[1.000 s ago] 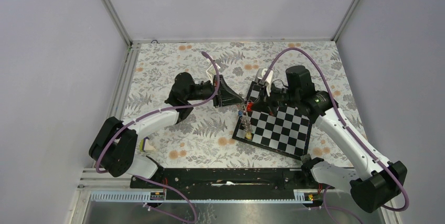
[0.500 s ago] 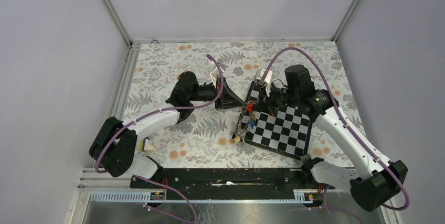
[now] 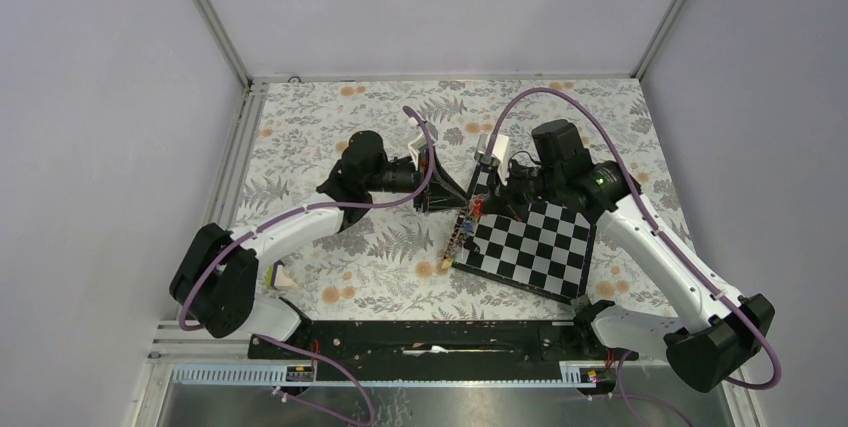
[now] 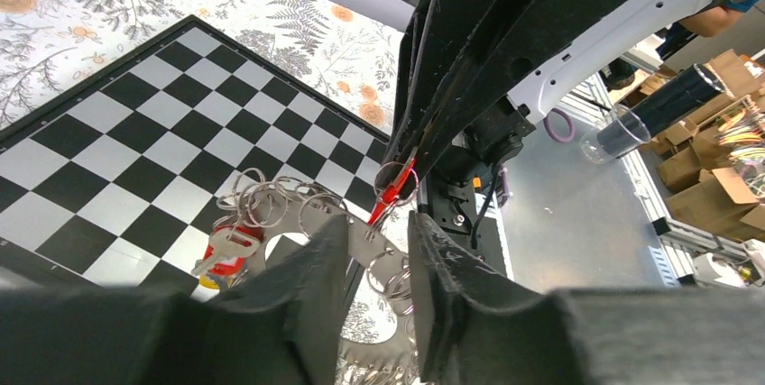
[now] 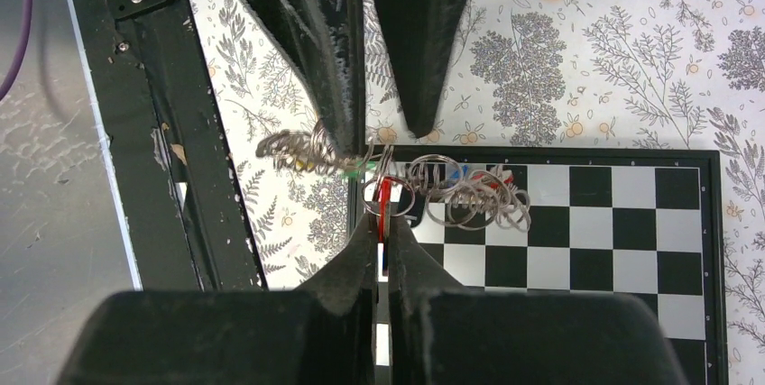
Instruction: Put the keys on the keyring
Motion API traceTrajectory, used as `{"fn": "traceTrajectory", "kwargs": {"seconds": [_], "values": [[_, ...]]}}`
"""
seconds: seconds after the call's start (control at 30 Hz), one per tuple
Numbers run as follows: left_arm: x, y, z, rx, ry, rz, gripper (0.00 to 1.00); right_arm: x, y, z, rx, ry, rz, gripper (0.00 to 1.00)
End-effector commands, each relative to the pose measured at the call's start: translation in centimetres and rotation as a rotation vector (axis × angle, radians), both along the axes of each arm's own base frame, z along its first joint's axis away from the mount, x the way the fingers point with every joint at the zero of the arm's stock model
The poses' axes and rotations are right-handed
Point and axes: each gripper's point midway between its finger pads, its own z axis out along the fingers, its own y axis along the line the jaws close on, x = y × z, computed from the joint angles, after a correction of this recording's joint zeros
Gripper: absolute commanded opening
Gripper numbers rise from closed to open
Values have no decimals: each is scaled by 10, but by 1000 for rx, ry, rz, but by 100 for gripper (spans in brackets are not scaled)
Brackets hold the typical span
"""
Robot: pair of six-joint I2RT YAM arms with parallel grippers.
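One red key [image 5: 383,197] is pinched in the closed right gripper [image 5: 382,223] over the chessboard [image 5: 631,250] corner. Left gripper [image 5: 379,137] fingers stand slightly apart, gripping nothing, one tip touching the ring tangle [image 5: 460,194]. Threading looks unfinished; big keyring unclear.

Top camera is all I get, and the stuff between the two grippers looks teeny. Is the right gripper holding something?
Observer: Yes. The right wrist view shows the right gripper pinched shut on a red piece.
Operator: Is the left one squeezing too?
Observer: No. In the left wrist view the left gripper has a gap between its fingers.
Operator: What's the shiny mess?
Observer: The right wrist view shows a tangle of small silver rings right beside that red piece.
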Motion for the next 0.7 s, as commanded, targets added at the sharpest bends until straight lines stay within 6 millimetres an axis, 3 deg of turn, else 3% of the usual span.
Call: {"fn": "traceTrajectory", "kwargs": {"seconds": [0.0,0.2,0.37,0.67], "values": [[5,1,35,-50,-141,12,41,6,5,27,27,-74,10,0],[0,7,27,-37,-162,-8,81,11,7,36,42,-95,-9,0],[-4,8,22,-32,-132,-6,98,20,5,40,44,-102,-65,0],[10,-3,-3,11,-62,103,99,32,6,44,50,-112,-123,0]]}}
